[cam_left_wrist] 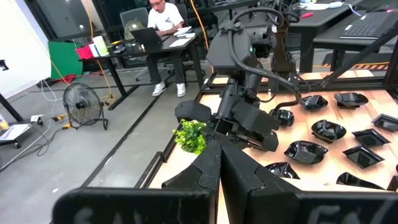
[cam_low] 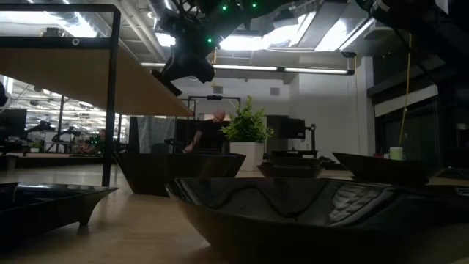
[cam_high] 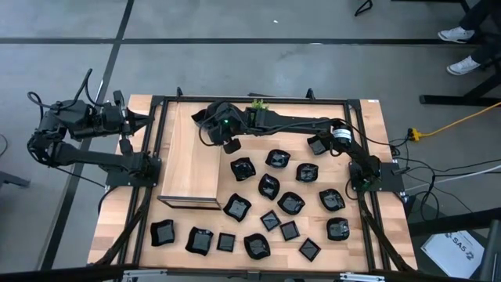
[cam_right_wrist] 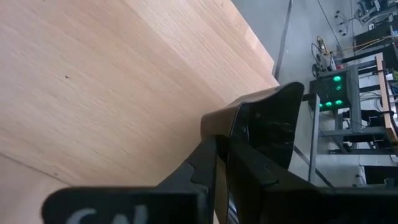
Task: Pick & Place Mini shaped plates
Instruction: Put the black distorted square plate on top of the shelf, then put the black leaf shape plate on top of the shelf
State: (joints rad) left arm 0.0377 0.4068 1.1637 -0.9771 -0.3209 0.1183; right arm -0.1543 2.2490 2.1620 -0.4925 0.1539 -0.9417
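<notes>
So my right gripper (cam_right_wrist: 222, 163) is pinching a small black plate (cam_right_wrist: 268, 127) by its rim, holding it up in the air right over the edge of the raised wooden shelf (cam_high: 190, 157). The other mini shaped plates (cam_high: 268, 186) are lying scattered on the table beside and in front of that shelf. My left gripper (cam_left_wrist: 219, 163) is sitting closed, off the far side of the shelf.

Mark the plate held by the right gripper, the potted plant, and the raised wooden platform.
held plate (cam_right_wrist: 268, 127): right wrist view, glossy inner face.
potted plant (cam_low: 247, 125): low view, green leaves.
wooden platform (cam_high: 190, 160): high view, bare top surface.
</notes>
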